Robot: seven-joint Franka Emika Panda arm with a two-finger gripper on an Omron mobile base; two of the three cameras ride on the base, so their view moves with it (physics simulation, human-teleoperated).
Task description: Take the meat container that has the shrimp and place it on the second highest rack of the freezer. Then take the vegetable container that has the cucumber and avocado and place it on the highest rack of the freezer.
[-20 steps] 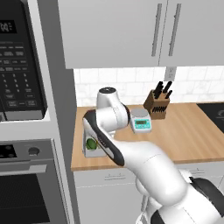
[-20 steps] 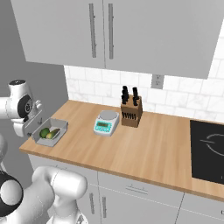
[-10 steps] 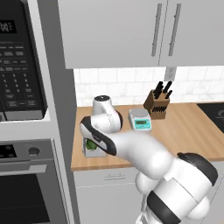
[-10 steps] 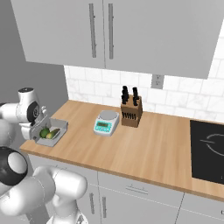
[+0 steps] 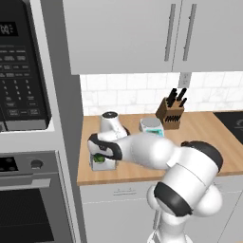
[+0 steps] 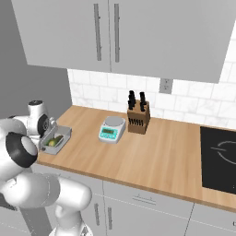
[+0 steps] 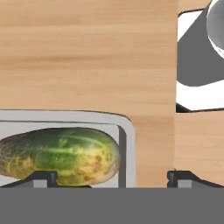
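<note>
The vegetable container (image 6: 63, 134), a deep grey tub, sits at the left end of the wooden counter (image 6: 152, 152). The cucumber (image 7: 61, 153) lies in it, mottled green and yellow, and appears again as the cucumber (image 6: 55, 141). I cannot pick out the avocado; a green piece (image 5: 98, 159) shows under the hand. My gripper (image 7: 111, 179) is open and straddles the tub's side wall (image 7: 127, 148): one fingertip (image 7: 41, 177) is over the cucumber, the other over bare counter. My gripper (image 5: 100, 156) hangs just over the vegetable container (image 5: 108, 165). The meat container, shrimp and freezer are out of view.
A teal kitchen scale (image 6: 112, 129) and a wooden knife block (image 6: 138, 119) stand mid-counter near the tiled wall. A black cooktop (image 6: 219, 159) is at the right. A tall panel with microwave (image 5: 21, 71) and oven (image 5: 33, 199) rises close to the tub's left.
The arm has folded lower and swung its elbow forward, bringing the hand down onto the tub's edge. The tub and the other counter items have not moved.
</note>
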